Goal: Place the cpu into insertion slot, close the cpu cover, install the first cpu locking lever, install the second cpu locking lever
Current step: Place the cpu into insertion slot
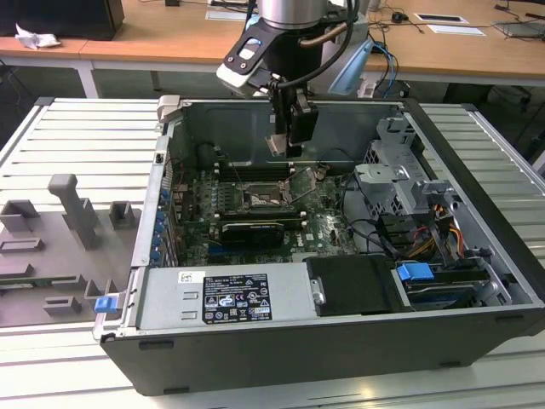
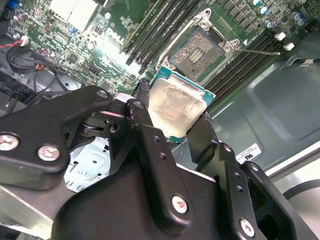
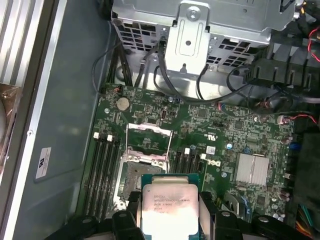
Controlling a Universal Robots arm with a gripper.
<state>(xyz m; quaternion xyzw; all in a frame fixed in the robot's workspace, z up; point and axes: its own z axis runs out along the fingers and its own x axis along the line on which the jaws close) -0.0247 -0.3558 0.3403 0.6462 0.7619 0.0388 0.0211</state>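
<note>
Two black fingers (image 2: 200,137) of the pincer (image 2: 173,114) are clamped on opposite edges of the cpu (image 2: 176,100). The chip hangs in the air above the green board, its dull metal top turned towards both wrist cameras and its green rim showing around the lid. It is not seated. Just past it lies the insertion slot (image 2: 197,50), a dark square in a silvery rim with its contact field uncovered, and a thin metal rod (image 2: 257,50) juts out from one corner. In the first wrist view the cpu cover (image 3: 145,136) stands swung open from the slot's far edge, and long black memory slots (image 3: 102,170) run along both sides of the socket. Farther across the board sit a round coin cell (image 3: 122,103) and a finned heat sink (image 3: 252,167). Beyond them is a perforated metal drive cage (image 3: 200,20) with dark cables hanging in front of it. In the exterior view the grey power supply (image 1: 221,294) lies nearest, against the front wall of the open computer case (image 1: 298,358). This case rests on its side on a pale ribbed surface (image 1: 68,136). Deeper inside the case, the arm reaches down and holds the chip well above the socket. A grey moulded fixture (image 1: 77,213) lies on the surface at the exterior view's left. Wooden desks (image 1: 170,34) stand behind everything.
</note>
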